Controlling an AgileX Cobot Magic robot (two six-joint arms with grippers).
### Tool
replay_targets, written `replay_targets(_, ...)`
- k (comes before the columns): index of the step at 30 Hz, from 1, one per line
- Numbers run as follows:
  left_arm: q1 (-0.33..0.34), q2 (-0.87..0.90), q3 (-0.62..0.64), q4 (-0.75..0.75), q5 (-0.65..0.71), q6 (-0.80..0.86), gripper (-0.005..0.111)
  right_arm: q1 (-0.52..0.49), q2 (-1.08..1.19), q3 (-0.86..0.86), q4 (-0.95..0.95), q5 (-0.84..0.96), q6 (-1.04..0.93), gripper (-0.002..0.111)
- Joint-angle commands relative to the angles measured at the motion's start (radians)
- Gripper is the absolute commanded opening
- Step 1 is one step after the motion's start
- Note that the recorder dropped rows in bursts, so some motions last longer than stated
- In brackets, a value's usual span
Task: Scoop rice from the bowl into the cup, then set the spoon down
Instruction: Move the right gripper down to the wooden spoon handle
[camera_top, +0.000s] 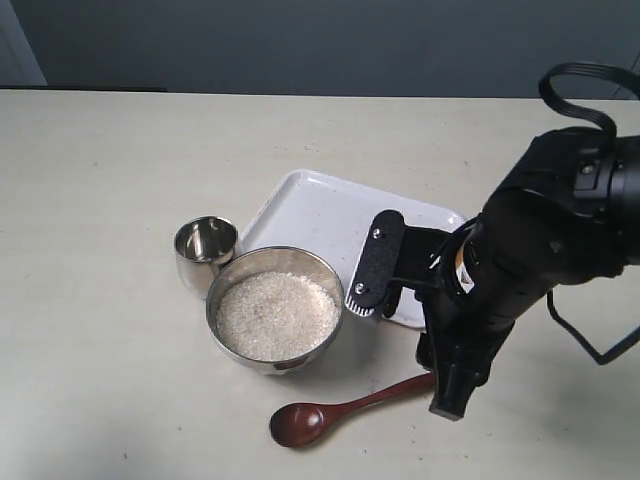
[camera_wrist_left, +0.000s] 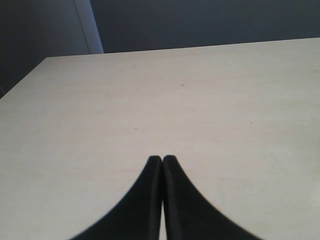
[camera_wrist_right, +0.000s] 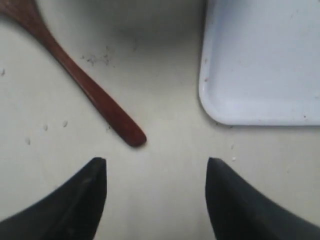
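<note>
right gripper (camera_wrist_right: 156, 165) spread wide, empty | spoon (camera_top: 345, 407) handle end just ahead, axis 10-to-4 o'clock | left gripper (camera_wrist_left: 162, 159) clenched, empty; right nearer

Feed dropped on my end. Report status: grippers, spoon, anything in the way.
Left gripper shut, empty. Right gripper open, at handle end of spoon. Spoon flat on table, not gripped; rice in bowl, cup looks empty. Nothing blocking the handle.

White rice (camera_top: 275, 315) in steel bowl (camera_top: 280, 251), small steel cup (camera_top: 205, 250) just beside, reddish-brown spoon (camera_top: 340, 410) flat nearby.
</note>
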Motion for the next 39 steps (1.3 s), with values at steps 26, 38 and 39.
replay_targets(26, -0.002, 0.001, -0.008, -0.001, -0.012, -0.006, 0.001, 0.002, 0.235, 0.056, 0.040, -0.240, -0.106, 0.057)
replay_targets(38, -0.002, 0.001, -0.008, -0.001, -0.012, -0.006, 0.001, 0.002, 0.281, 0.056, 0.138, -0.234, -0.106, 0.002)
replay_targets(39, -0.002, 0.001, -0.008, -0.001, -0.012, -0.006, 0.001, 0.002, 0.281, 0.056, 0.140, -0.228, -0.106, -0.001)
